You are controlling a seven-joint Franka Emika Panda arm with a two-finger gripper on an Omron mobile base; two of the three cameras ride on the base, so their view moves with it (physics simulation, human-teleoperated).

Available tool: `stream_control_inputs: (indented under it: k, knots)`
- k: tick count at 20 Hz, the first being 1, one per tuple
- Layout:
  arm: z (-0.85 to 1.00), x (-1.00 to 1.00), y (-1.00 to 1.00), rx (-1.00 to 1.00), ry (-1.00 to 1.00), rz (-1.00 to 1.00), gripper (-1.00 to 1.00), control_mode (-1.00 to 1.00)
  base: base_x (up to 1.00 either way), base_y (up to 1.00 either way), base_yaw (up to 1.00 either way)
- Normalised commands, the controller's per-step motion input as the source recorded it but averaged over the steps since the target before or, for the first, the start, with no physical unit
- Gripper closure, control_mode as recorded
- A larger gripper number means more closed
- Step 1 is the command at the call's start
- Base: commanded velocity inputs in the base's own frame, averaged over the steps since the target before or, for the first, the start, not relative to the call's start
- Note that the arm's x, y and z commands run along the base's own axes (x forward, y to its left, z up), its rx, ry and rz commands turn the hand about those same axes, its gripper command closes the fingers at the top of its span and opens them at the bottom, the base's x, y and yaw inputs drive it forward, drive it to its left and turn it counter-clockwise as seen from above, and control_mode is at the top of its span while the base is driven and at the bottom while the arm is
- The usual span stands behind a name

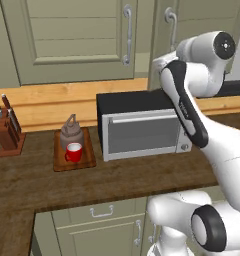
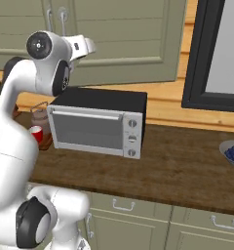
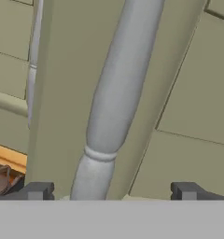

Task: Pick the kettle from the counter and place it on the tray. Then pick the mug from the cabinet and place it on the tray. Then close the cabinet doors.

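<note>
1. We find no brand, label or legible writing on any item; the toaster oven point(image 1: 142, 129) carries three round knobs on its right panel, but any markings there are too small to read.
2. The gripper point(image 3: 109, 189) faces a silver bar handle point(image 3: 115, 93) at close range. Its two dark fingertips point(image 3: 37, 190) show at the bottom of the hand view, set wide apart — the jaws are spread, with the handle between them but not pinched.
3. Of the sage-green cabinet doors point(image 1: 72, 40) in the left base view, the left appears shut and the right partly open; the right door point(image 2: 133, 39) is partly covered by the arm, and the wrist hides the lower part of its handle.
4. The kettle point(image 1: 71, 131) stands on the tray point(image 1: 87, 161), at the back of it, upright.
5. The mug point(image 1: 73, 152) stands on the same tray, just in front of the kettle and apparently touching it.
6. The tray lies on the surface point(image 1: 117, 180), just left of the toaster oven.
7. In the right base view most of the kettle and mug show between the arm and the oven.
8. A knife block point(image 1: 7, 131) stands at the left, cut off by the frame edge; a bowl of dark blue items point(image 2: 232, 152) is cut off at the right edge.
</note>
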Motion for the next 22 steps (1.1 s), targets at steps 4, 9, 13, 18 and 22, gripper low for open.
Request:
stream_control_inputs:
  k: [4,9,13,18,22]
  knots:
    - [-0.16,0.66,0.01,-0.03,0.00,-0.04,-1.00,-1.00,0.00,0.00,0.00]
    - [-0.14,0.58,0.00,-0.01,0.00,-0.08,-1.00,-1.00,0.00,0.00,0.00]
    - [-0.13,0.58,0.00,0.00,0.00,-0.15,-1.00,-1.00,0.00,0.00,0.00]
    - [-0.14,0.58,0.00,0.00,0.00,-0.19,-1.00,-1.00,0.00,0.00,0.00]
    - [-0.04,0.42,0.00,0.00,0.01,-0.19,-1.00,-1.00,0.00,0.00,0.00]
